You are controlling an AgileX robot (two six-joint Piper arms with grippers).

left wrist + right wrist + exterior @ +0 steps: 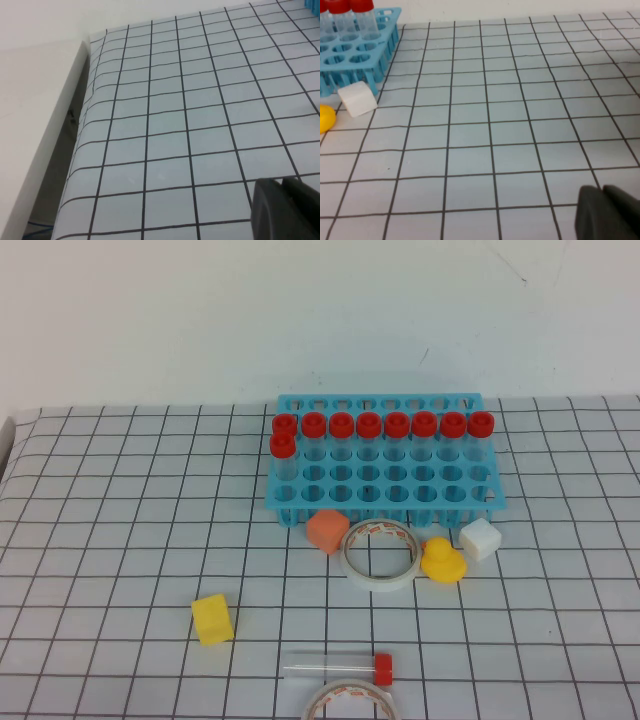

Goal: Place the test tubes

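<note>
i count nine red-capped racked tubes (397,425) standing upright in the blue rack (400,502), which sits toward the far edge of the tabletop (100,540), a little right of centre. eight of them fill one row near the back of the rack, and the ninth stands one row forward at the left end. so i judge most of the job done.

what is left, as far as i can see, is one loose test tube (340,668). it lies on its side near the near edge, red cap pointing right, just beyond a second tape roll (350,702) that is cut off by that edge. i cannot tell whether they touch. plenty of rack holes are free, the next one in line being beside the ninth tube.

between the loose tube and the rack sits clutter: an orange block (327,530), a tape roll (380,555), a yellow duck (442,560) and a white cube (480,538), all close along the rack's front. a yellow block (212,619) lies nearer the front, left of centre.

neither arm shows from above. the left gripper (281,190) hangs over bare grid by the left edge, fingers pressed together, holding nothing. the right gripper (603,197) hangs over bare grid toward the right edge, well apart from the rack, also pressed together and empty.
</note>
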